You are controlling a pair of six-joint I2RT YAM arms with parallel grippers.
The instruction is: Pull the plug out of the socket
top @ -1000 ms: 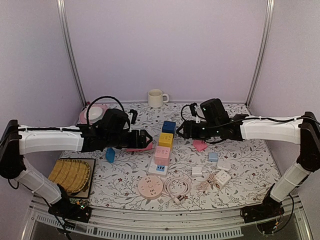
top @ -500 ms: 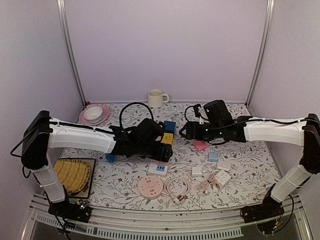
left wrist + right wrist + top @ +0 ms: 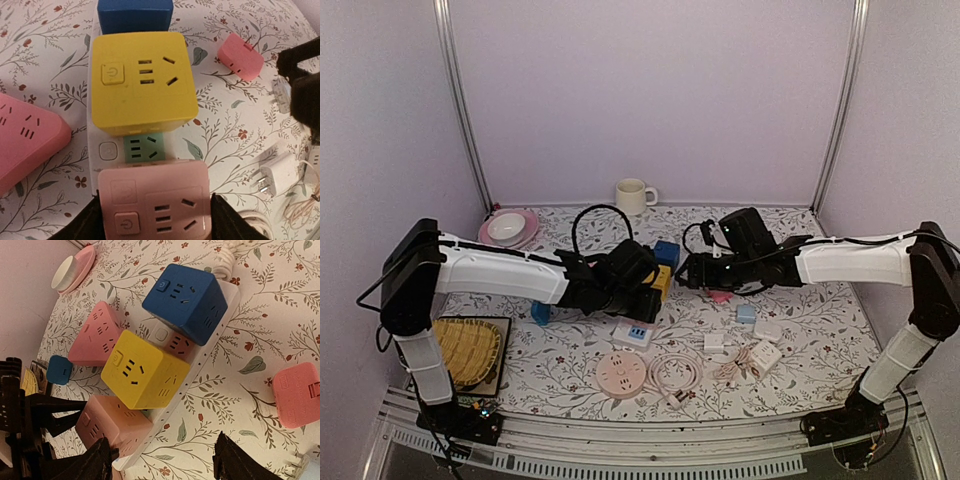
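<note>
A white power strip carries a blue cube plug, a yellow cube plug and a pink cube plug. A bare green socket lies between the yellow and pink cubes. My left gripper is closed on the pink cube, with a finger on each side. It hides that cube in the top view. My right gripper is open and empty. It hovers over the table just right of the strip near the yellow and blue cubes, and shows in the top view.
A flat pink socket lies left of the strip, a small pink adapter right of it. A round pink socket, coiled cable and white adapters lie in front. A mug and plate stand behind.
My left arm has swung right from beside the flat pink socket to over the pink cube on the strip. My right gripper has barely moved.
</note>
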